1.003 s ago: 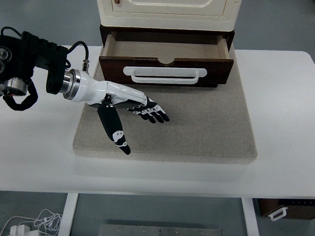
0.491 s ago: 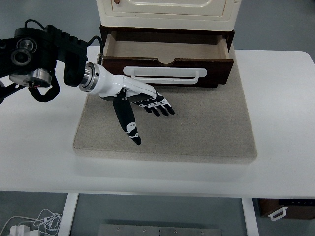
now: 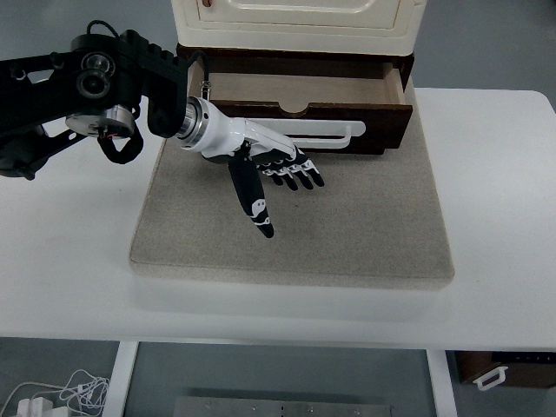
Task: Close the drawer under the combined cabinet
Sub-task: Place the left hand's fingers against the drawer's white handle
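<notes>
No readable text — no labels, numbers.

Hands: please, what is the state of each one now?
Left hand: open, fingers spread, holding nothing.
Right hand: not in view.

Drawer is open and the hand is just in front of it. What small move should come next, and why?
Probably ease the left hand forward until its open fingers meet the drawer front by the white handle. The drawer sticks out from under the cabinet, and the hand seems to hover just in front without pressing it.
</notes>
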`<state>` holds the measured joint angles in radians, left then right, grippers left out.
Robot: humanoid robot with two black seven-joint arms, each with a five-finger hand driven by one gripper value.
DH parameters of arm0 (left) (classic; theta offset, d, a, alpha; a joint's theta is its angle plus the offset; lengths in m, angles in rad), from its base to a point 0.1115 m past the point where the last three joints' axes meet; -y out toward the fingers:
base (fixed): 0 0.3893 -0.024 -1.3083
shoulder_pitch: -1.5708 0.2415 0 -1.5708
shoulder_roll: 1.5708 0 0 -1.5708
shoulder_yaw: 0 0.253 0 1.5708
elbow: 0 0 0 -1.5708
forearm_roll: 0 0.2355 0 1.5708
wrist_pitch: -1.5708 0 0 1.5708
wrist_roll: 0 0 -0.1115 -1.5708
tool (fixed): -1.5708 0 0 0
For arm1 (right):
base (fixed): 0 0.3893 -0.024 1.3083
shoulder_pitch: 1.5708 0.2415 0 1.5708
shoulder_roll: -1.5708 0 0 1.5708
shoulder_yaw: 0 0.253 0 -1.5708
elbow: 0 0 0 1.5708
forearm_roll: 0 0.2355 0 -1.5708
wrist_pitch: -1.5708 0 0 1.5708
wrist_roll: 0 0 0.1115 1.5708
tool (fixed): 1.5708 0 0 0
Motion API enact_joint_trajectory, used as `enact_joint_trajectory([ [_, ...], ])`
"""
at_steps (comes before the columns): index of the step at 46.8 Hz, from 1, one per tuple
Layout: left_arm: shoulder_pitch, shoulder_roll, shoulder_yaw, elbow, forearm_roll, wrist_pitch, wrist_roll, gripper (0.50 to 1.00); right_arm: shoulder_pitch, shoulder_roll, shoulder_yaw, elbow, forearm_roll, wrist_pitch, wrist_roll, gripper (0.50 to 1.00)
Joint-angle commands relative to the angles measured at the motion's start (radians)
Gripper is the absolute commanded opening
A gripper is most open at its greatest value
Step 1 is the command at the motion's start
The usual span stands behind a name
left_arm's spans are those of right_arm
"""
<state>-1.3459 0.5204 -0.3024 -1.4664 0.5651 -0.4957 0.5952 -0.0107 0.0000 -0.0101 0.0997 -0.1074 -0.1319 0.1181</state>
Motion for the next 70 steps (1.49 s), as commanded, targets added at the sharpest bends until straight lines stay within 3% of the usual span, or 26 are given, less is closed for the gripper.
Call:
enact_joint_trajectory([
  [1, -0.013, -0.005, -0.001, 0.014, -0.002, 0.0, 0.0, 1.0, 0.0, 0.0, -0.001, 0.0, 0.0, 0.0, 0.0, 0.952],
  [70, -0.013, -0.048, 0.009, 0.132, 0.015, 0.017, 0.005, 1.0, 0.0, 0.0, -0.001, 0.0, 0.0, 0.0, 0.0, 0.952],
])
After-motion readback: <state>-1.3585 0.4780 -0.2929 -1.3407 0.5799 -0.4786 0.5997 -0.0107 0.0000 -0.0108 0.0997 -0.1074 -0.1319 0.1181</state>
